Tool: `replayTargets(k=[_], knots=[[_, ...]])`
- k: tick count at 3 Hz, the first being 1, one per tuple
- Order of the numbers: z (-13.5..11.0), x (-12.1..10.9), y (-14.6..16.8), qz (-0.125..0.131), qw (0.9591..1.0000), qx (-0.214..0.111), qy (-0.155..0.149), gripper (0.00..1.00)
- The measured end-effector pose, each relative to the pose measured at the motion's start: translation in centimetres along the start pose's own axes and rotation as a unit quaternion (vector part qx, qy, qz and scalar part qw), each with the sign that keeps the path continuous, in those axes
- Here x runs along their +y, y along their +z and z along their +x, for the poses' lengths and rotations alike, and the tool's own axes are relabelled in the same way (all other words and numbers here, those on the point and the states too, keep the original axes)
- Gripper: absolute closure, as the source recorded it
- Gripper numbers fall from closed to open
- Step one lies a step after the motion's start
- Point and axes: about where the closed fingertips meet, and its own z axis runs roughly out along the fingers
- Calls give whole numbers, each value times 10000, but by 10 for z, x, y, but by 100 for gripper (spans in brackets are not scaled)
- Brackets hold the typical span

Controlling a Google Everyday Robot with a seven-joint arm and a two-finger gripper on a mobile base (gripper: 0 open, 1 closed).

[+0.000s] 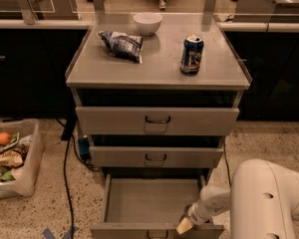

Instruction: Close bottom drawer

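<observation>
Gripper (184,225) sits at front rim of open bottom drawer (149,205); jaws' state unclear.

White bowl (147,23), snack bag (121,45), soda can (192,55), floor bin (31,162) of scraps

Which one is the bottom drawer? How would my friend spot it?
Find the grey cabinet with a can and bowl on top. Go down past the top drawer and middle drawer to the bottom drawer, nearest the floor. Only it is pulled far out, showing its bare tray, with the gripper by its front right corner.
</observation>
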Motion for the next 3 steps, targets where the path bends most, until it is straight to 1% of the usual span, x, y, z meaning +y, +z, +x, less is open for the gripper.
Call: replayTargets(k=[2,3], knots=[[-1,2,-1,3,10000,1,0,100],[-6,-4,0,105,9999,-1,44,100]])
